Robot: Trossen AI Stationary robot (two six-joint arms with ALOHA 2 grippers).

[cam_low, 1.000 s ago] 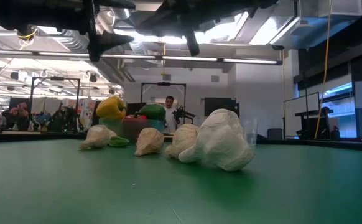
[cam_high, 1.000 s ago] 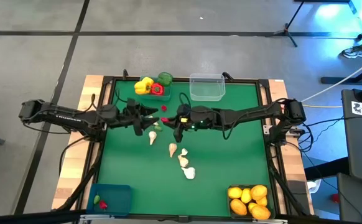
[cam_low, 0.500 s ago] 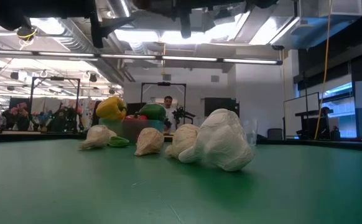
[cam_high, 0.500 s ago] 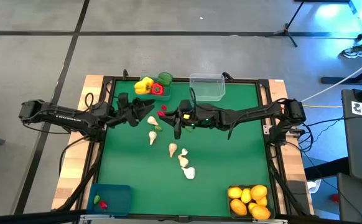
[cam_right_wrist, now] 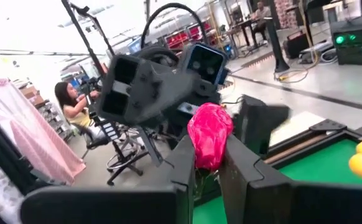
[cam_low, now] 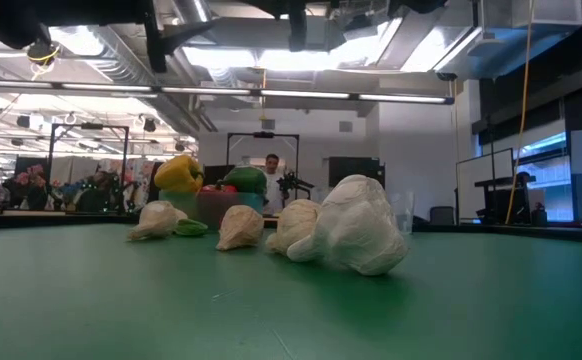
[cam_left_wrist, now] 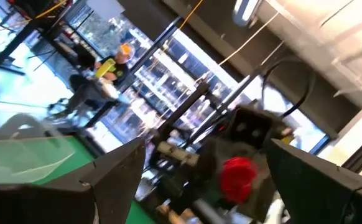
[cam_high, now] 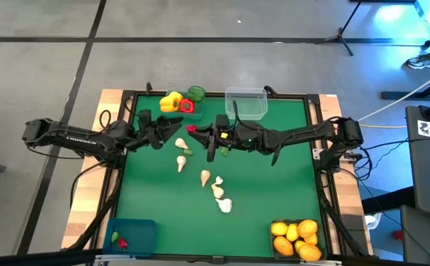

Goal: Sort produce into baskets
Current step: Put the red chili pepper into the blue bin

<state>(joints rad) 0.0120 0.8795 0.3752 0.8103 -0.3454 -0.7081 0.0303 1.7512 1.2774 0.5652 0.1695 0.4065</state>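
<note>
My right gripper (cam_high: 198,132) hangs above the far middle of the green mat, shut on a small red piece of produce (cam_right_wrist: 209,134). My left gripper (cam_high: 172,131) faces it from the table's left, open and with nothing between its fingers; in the left wrist view the red piece (cam_left_wrist: 237,175) shows beyond its spread fingers. Several white garlic bulbs (cam_high: 205,176) and a small green piece (cam_high: 188,151) lie on the mat below. Yellow (cam_high: 171,101), red (cam_high: 186,106) and green (cam_high: 196,93) peppers sit at the far edge. My right gripper pinches the red piece between its two fingers (cam_right_wrist: 184,163), holding it by its lower part (cam_right_wrist: 207,160) at their free ends. The fingers lie about level and point toward the table's left. The piece sticks up above the fingertips, lifted clear of the mat.
A clear basket (cam_high: 245,104) stands at the far edge, right of the peppers. A blue basket (cam_high: 142,235) with small red and green pieces is at the near left corner. A basket of yellow-orange citrus (cam_high: 296,238) is at the near right. People work in the room beyond.
My right gripper has risen and tipped up to about level, carrying the red piece a little toward the far edge. My left gripper has tipped upward as well and stays open.
</note>
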